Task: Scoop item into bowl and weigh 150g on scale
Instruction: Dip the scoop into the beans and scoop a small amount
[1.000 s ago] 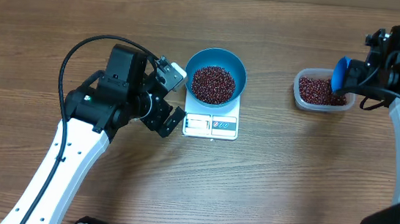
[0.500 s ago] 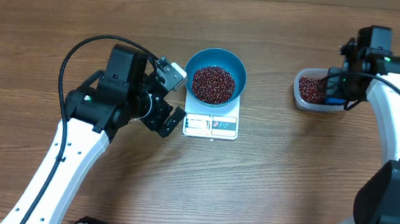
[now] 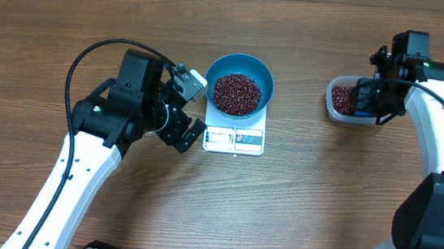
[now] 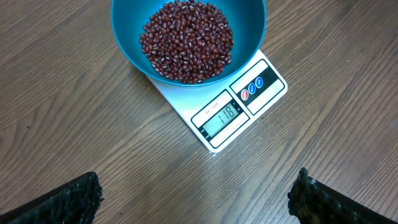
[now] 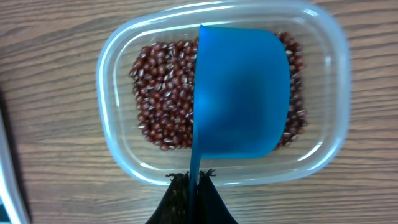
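Since a second ago my right arm has swung in from beside the tub and now reaches over it. Right pincer clenched on the handle of the scoop, its blue cup over the beans inside. Left arm unchanged: elbow bent, left pincer released wide, hovering just beside the scale. The bowl sits on the scale with a heap of beans in it; display shows 118. Surface: brown wood grain.
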